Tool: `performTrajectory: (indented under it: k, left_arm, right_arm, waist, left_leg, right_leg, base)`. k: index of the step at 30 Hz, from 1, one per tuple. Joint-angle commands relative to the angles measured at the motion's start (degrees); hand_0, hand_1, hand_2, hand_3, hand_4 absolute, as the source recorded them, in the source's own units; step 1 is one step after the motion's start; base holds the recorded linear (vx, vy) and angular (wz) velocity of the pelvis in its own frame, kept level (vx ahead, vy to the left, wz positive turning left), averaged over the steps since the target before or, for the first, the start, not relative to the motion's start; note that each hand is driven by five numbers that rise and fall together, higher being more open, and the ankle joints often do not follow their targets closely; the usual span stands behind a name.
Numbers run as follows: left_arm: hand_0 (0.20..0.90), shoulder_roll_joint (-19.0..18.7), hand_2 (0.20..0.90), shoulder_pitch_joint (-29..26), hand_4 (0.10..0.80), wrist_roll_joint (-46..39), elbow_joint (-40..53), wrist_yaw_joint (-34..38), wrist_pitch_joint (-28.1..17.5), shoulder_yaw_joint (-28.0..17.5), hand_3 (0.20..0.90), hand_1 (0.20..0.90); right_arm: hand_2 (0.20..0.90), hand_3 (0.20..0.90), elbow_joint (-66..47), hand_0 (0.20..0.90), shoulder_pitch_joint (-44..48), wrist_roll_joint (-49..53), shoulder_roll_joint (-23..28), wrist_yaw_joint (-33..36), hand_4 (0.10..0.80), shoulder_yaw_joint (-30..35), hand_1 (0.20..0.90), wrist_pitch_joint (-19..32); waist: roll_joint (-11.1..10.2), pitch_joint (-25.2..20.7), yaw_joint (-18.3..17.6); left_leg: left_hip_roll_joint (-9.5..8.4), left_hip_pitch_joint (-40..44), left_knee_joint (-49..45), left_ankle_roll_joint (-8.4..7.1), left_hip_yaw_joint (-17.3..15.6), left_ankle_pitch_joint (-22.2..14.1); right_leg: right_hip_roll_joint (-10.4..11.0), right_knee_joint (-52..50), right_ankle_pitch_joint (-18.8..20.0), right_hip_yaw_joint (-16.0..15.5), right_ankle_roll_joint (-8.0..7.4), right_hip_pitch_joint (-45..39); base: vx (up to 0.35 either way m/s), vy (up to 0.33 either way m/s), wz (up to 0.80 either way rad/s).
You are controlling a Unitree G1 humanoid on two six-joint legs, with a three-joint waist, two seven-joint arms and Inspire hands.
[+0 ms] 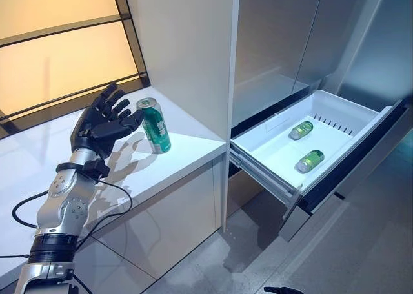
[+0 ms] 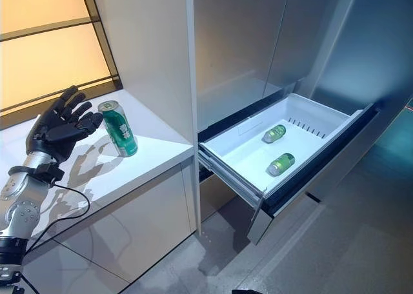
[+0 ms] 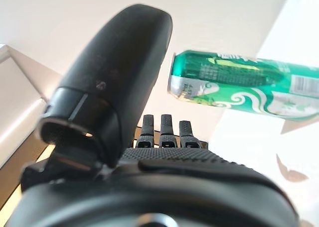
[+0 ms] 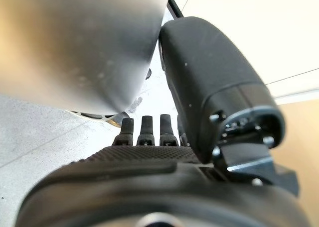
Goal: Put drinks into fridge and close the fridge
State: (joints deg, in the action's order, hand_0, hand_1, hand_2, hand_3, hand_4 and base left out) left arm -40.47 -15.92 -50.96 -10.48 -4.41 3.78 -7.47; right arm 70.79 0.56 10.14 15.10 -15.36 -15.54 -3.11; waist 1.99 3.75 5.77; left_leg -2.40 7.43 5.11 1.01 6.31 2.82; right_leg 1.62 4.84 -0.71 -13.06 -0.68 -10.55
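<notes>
Drinks are split between two spots around the fridge [image 1: 284, 42], a tall grey unit with its bottom drawer [image 1: 335, 110] pulled out wide. To the fridge's left, past a white upright panel, a white table [image 1: 187, 149] runs under a lit amber window [image 1: 58, 42]. Inside the white drawer two green cans lie on their sides, well apart from each other: one can [image 1: 301, 129] nearer the fridge body, the other can [image 1: 310, 160] nearer the drawer's outer front. On the table, close to the panel, a green can [image 1: 154, 125] stands slightly tilted with its silver top up. The left hand [image 1: 103, 123] hovers just beside the can on the side away from the fridge, its fingers [image 1: 113, 94] spread apart and straight, holding nothing; whether the thumb touches the can I cannot tell. The right hand [image 4: 164, 162] shows only in its own wrist view, fingers extended and empty, beside a grey rounded surface.
</notes>
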Motion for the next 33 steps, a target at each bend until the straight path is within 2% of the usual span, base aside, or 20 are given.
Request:
performTrajectory:
  k: [1, 18, 33]
  left_arm:
    - [0.9, -5.8, 0.9, -10.7, 0.8, -0.4, -0.6, -2.0, -2.9, -3.3, 0.9, 0.9]
    - [0.9, -7.6, 0.9, -13.2, 0.8, 0.3, -4.5, -4.9, -0.2, -1.4, 0.9, 0.9]
    - [0.9, -8.1, 0.9, -15.8, 0.8, 2.5, -8.1, -2.4, -0.4, 0.2, 0.9, 0.9]
  right_arm:
    - [0.9, 0.9, 0.4, 0.9, 0.7, -2.6, 1.1, -2.1, 0.8, -1.3, 0.9, -0.9]
    - [0.9, 0.9, 0.3, 0.9, 0.1, -2.8, 1.6, -2.1, 0.8, -0.4, 0.9, -1.2]
    - [0.9, 0.9, 0.8, 0.9, -0.5, -2.5, 1.7, -2.1, 0.8, 0.0, 0.9, -1.2]
  waist:
    - [0.7, -0.6, -1.5]
    - [1.0, -0.5, -3.3]
    - [0.9, -0.5, -5.0]
  left_leg:
    - [-0.71, 1.4, -0.6, -0.74, -4.3, -4.2]
    - [-0.93, 2.2, -0.8, -0.17, -5.6, -4.8]
    - [-1.16, 3.2, -1.1, 0.55, -6.7, -5.7]
  right_leg:
    - [-0.8, -3.0, -2.4, 3.3, -1.94, 1.1]
    - [-0.7, -3.5, -2.3, 4.8, -2.22, 1.2]
    - [-0.6, -4.3, -2.4, 6.5, -2.35, 1.4]
  base:
    - [0.018, 0.014, -0.07]
    - [0.007, 0.004, -0.03]
    - [0.036, 0.008, -0.07]
